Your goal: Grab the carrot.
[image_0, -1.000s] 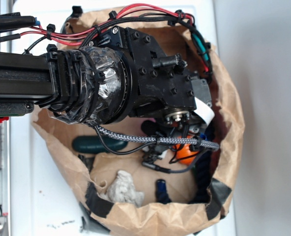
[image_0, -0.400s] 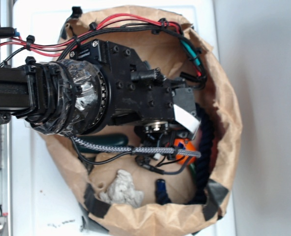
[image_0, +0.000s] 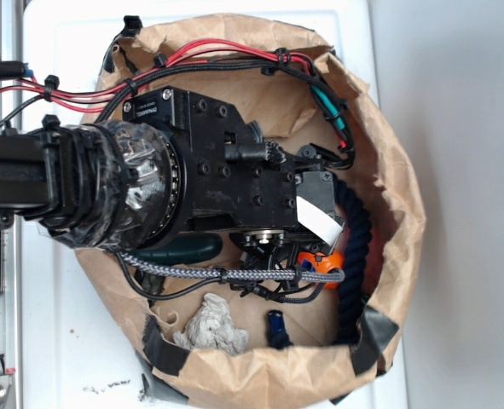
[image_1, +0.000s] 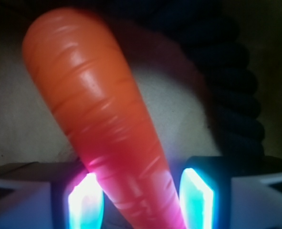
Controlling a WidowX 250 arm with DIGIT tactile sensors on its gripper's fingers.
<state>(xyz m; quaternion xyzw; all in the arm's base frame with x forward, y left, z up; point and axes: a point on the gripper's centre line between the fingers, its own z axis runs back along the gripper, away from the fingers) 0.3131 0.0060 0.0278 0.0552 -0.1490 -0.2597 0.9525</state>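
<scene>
The orange carrot (image_0: 329, 262) lies on the floor of a brown paper bag, mostly hidden under my wrist in the exterior view. In the wrist view the carrot (image_1: 98, 105) fills the middle, ridged and glossy, and its narrow part runs down between my two glowing pads. My gripper (image_1: 141, 202) is open around it: the left pad (image_1: 86, 200) is at the carrot's side, and a thin dark gap shows by the right pad (image_1: 196, 195). From outside, the gripper (image_0: 303, 266) sits low inside the bag, its fingers largely covered by cables.
The paper bag (image_0: 398, 170) has tall crumpled walls all round. A dark navy rope (image_0: 359, 228) curves along its right side, close beside the carrot. A dark green cucumber toy (image_0: 186, 249), a crumpled grey lump (image_0: 211, 328) and the blue-tipped end of the rope lie on the bag floor.
The arm has shifted left and sunk lower into the bag. The carrot has stayed in about the same spot next to the rope.
</scene>
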